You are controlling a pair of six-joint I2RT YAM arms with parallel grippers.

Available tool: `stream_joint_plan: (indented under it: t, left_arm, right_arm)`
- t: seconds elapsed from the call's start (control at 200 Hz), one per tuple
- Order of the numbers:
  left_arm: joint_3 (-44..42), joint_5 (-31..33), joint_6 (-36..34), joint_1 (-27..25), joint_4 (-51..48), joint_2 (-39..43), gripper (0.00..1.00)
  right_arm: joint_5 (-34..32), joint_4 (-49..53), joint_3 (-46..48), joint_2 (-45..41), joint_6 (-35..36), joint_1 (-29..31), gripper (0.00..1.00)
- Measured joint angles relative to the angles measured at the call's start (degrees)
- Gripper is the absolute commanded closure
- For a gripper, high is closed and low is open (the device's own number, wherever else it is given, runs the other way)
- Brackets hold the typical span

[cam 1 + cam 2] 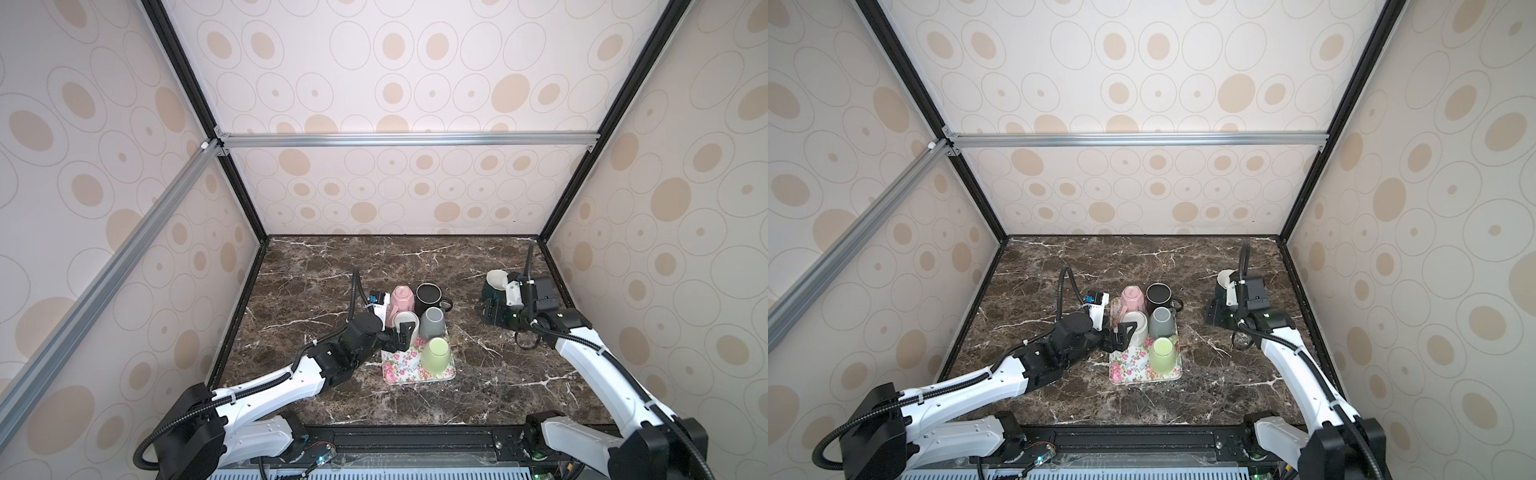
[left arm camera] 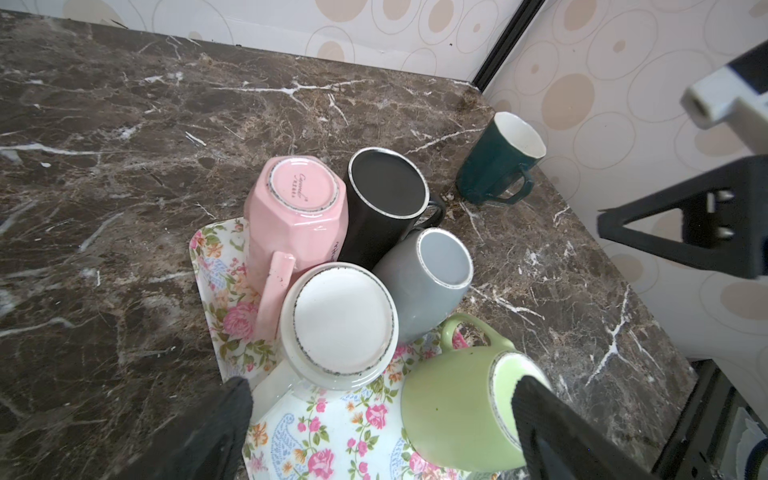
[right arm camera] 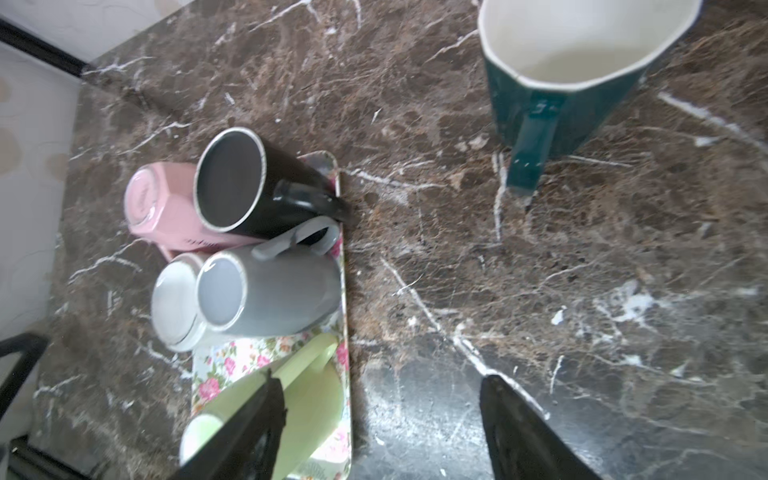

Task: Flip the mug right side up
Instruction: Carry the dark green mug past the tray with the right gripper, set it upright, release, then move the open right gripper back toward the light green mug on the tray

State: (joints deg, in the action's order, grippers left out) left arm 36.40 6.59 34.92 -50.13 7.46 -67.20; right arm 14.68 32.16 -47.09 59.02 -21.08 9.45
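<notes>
So the desk (image 1: 316, 274) is a dark brown marble-look slab, shot through with white veins. Just two things can be seen resting straight on it. A floral tray (image 1: 398, 370) is laid flat around the middle. A dark green mug (image 2: 490, 166) with a cream inside is stood upright, mouth up, toward the far right corner, well apart from the tray.
</notes>
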Motion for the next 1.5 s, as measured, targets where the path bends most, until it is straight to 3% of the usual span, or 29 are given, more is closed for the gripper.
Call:
stream_joint_plan:
  t: [0.305,0.565,1.03,1.501]
  left_arm:
    - [3.02,-0.15,-1.53,0.26,-2.45,-9.01,0.02]
    - [4.52,-0.24,-0.42,0.26,-2.56,-10.95,0.02]
    - [2.19,-0.24,2.78,0.26,-0.22,-4.48,0.02]
    - [2.19,1.92,-1.18,0.26,0.31,0.31,0.02]
  right_arm:
    - [9.03,-0.7,8.59,-10.56,-0.66,0.42,0.23]
    - [11.91,-2.1,10.58,-10.88,-0.7,1.55,0.23]
    - [8.76,-12.28,7.23,11.74,-4.2,5.42,0.27]
    - [1.2,-17.49,0.04,27.32,-6.56,11.37,0.31]
